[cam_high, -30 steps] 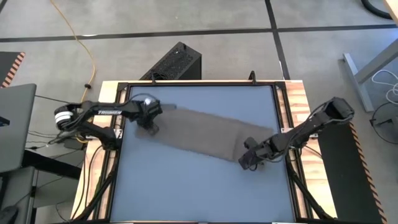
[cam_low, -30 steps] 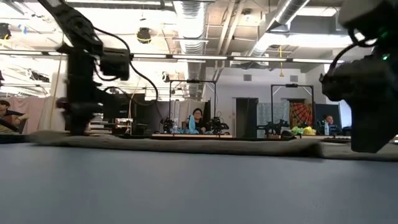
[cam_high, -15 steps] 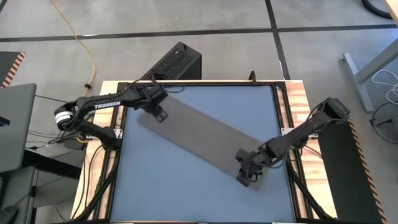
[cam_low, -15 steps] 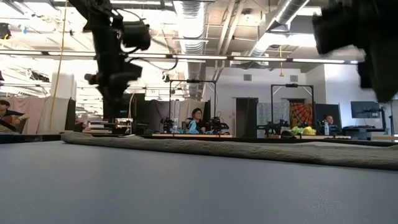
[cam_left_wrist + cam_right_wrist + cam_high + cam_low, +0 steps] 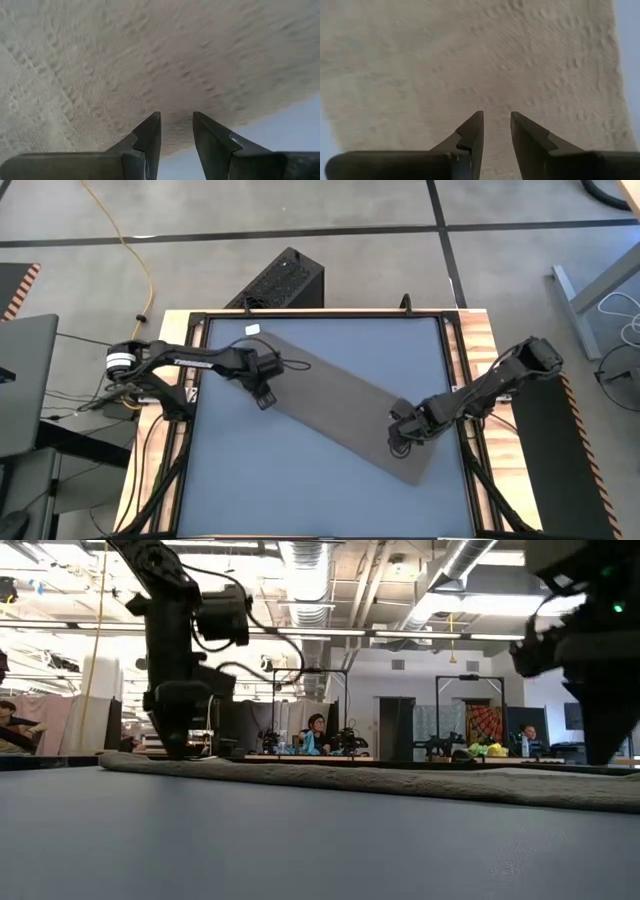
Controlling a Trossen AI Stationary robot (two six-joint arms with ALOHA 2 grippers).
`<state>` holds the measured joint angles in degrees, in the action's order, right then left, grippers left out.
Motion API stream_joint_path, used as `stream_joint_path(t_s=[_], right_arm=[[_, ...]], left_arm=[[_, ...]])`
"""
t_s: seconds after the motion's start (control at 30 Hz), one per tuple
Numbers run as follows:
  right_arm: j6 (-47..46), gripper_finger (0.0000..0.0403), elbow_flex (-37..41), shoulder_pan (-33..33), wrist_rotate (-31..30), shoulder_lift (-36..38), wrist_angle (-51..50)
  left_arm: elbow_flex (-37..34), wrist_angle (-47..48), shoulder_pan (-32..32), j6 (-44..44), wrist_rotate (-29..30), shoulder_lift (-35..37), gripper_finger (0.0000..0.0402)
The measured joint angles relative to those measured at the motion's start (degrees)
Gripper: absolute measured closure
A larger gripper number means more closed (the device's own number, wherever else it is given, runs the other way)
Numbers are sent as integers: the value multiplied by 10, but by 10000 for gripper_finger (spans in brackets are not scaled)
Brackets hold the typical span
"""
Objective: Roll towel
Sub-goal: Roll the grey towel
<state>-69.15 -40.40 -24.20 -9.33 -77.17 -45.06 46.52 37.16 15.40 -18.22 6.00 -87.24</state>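
Note:
The taupe towel [image 5: 335,405] lies flat and slantwise on the blue table, from the far left corner to the near right. Its white tag [image 5: 252,330] is at the far-left end. My left gripper [image 5: 265,397] points down over the towel's near long edge, close to its left end. The left wrist view shows its fingers [image 5: 175,117] a little apart over the cloth [image 5: 150,60], with nothing between them. My right gripper [image 5: 400,445] points down over the towel's right end. Its fingers [image 5: 495,115] are also slightly apart over the cloth [image 5: 470,55]. My left gripper stands low over the towel's near edge [image 5: 165,145], fingers pointing down; I cannot tell whether the tips touch the cloth. My right gripper stands low over the towel's right end [image 5: 495,100], fingers pointing down; I cannot tell whether it touches the cloth either.
Bare blue table [image 5: 300,495] lies between the towel and the near edge. A black box [image 5: 280,280] stands on the floor beyond the far edge. The wooden table frame [image 5: 480,380] runs along the right side. People sit at desks far behind, in the low view.
The towel has turned on the table from nearly level to slantwise: its left end has gone toward the far edge, its right end toward the near edge. My left gripper moved a little to the right and toward the near edge. My right gripper moved only a little.

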Motion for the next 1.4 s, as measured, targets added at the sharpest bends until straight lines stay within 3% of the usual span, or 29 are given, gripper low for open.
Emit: stream_joint_path(t_s=[0.33,0.53,0.63,0.8,0.97,1.13,1.2,1.3,1.4], right_arm=[[-102,281,65,-118,-16,-30,205],[-124,281,20,-184,16,-120,345],[-79,281,-27,-193,46,-149,342],[43,281,-103,-174,76,-131,157],[170,281,-154,-134,26,-80,26],[242,281,-160,-56,-88,-40,0],[276,281,-160,-14,-120,-44,15],[336,281,-160,42,-132,-76,57],[380,281,-160,72,-131,-126,94]], left_arm=[[3,-6,0,-1,30,-44,299],[3,-2,-1,15,55,-44,299],[6,18,0,21,112,-47,299],[26,45,1,21,151,-45,299],[52,35,-1,21,144,-26,299],[56,22,11,21,137,-7,299],[55,9,23,21,96,-9,299],[53,-43,33,21,24,-23,299],[48,-76,34,12,16,-40,299]])
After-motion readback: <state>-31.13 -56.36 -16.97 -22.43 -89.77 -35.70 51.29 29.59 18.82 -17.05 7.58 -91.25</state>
